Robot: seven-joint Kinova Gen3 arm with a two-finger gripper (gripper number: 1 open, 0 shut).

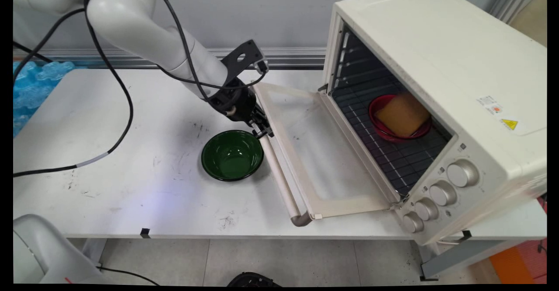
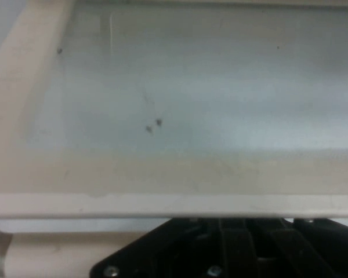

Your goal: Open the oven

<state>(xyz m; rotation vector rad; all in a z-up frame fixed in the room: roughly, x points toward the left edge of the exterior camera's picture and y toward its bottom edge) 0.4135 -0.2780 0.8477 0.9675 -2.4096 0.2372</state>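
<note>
Cream enamel and a pale bar handle (image 1: 279, 173) are what I have the gripper (image 1: 261, 129) against: it sits at the far end of the handle on the oven door (image 1: 321, 151), which is folded only partway down toward me. The handle's long axis runs from the gripper toward the table's near edge, and the door stretches away to the right of the hand toward the toaster oven (image 1: 436, 85). From the hand view I see the door's glass pane (image 2: 209, 87) and its smooth cream frame right in front of the linkage, but I cannot tell how the fingers stand or whether they hold anything. Just beside the gripper, on the white table (image 1: 131, 195), sits a glossy dark green bowl (image 1: 232, 154), round and empty, close to the handle. Inside, on the wire rack, a red bowl (image 1: 399, 118) carries a tan, spongy-looking block.
</note>
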